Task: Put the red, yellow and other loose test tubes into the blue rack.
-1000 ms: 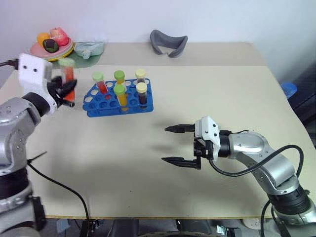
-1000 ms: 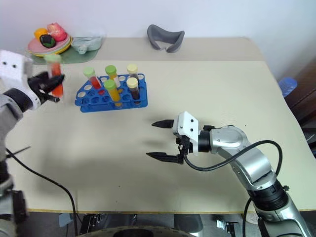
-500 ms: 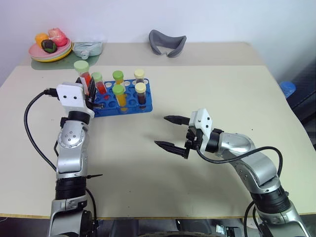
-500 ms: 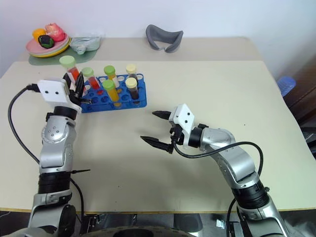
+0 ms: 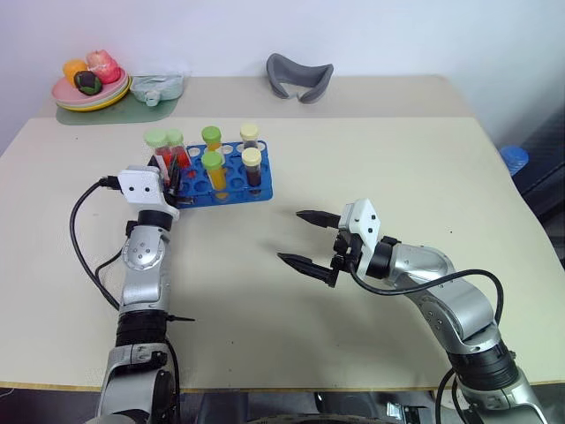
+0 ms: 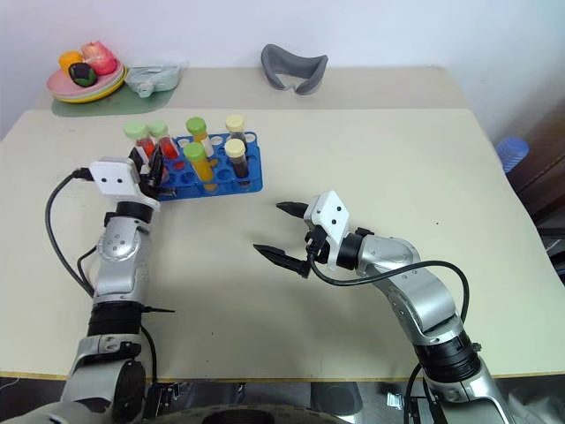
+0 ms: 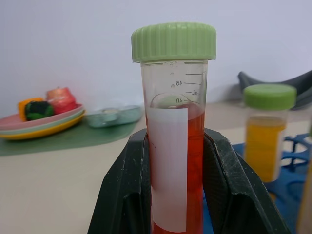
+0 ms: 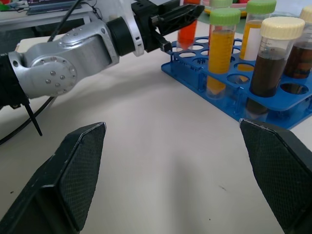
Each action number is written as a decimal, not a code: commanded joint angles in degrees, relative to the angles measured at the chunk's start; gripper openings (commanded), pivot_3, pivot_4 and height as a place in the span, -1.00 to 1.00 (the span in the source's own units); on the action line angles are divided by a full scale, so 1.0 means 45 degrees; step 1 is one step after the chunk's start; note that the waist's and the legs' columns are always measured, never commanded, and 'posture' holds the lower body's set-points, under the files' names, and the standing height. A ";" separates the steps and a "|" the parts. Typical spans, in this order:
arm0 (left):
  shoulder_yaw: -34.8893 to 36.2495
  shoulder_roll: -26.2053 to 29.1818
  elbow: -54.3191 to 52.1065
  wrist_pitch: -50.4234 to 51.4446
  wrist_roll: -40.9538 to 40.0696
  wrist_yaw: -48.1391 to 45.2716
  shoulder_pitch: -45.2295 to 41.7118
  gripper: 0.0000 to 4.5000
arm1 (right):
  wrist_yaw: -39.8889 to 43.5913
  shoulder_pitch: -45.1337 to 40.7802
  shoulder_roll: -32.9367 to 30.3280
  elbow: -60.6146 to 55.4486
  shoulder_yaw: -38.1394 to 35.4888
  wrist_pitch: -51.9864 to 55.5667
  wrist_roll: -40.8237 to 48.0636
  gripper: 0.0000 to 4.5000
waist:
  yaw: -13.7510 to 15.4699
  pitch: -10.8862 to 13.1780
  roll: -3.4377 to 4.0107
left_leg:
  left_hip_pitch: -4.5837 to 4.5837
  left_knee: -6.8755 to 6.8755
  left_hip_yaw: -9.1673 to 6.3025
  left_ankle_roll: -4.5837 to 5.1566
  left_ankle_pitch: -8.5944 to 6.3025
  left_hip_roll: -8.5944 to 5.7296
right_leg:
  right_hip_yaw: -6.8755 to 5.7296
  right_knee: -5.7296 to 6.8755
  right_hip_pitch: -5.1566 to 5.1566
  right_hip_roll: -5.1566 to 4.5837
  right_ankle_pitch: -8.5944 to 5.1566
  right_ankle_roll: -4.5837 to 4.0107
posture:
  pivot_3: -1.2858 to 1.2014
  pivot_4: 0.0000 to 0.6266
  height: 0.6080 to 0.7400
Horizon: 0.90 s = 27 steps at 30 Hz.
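Up in the far left corner of the tabletop (image 5: 371,159) sits a plate of toy food (image 5: 90,84), with a pale green dish (image 5: 159,87) beside it. The left gripper (image 7: 175,195) squeezes a red test tube (image 7: 171,146) with a white label and light green cap, held upright at the left end of the blue rack (image 5: 225,181). Yellow and brown tubes stand in the rack. A gray curved thing (image 5: 301,76) lies near the far edge. The right gripper (image 5: 305,240) is spread wide, holding nothing.
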 commanded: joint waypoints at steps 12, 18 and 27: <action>-0.0071 -0.0440 -0.0085 -0.0554 -0.0267 0.0023 0.0367 -0.63 | 0.0044 -0.0042 -0.0043 -0.0526 -0.0298 -0.0277 0.0066 1.00 | 0.0002 -0.0004 0.0006 | 0.0004 0.0000 -0.0001 0.0000 0.0000 0.0000 | 0.0000 0.0001 0.0004 0.0000 0.0000 0.0000 | 0.03 -0.52 1.00; -0.0135 -0.0581 -0.0399 -0.0491 -0.0292 0.0064 0.0649 -0.63 | 0.0113 -0.0117 -0.0018 -0.0462 -0.0268 -0.0263 0.0107 1.00 | 0.0006 -0.0010 0.0012 | 0.0008 0.0000 -0.0001 0.0000 0.0000 0.0000 | 0.0000 0.0001 0.0008 0.0000 0.0000 0.0000 | 0.03 -0.52 1.00; -0.0151 -0.0612 -0.0103 -0.0713 -0.0123 0.0161 0.0591 -0.63 | 0.0097 -0.0118 0.0052 -0.0448 -0.0288 -0.0230 0.0139 1.00 | 0.0014 -0.0011 0.0012 | 0.0010 0.0001 -0.0002 0.0000 0.0000 0.0000 | 0.0000 0.0000 0.0013 0.0000 0.0000 0.0000 | 0.03 -0.52 1.00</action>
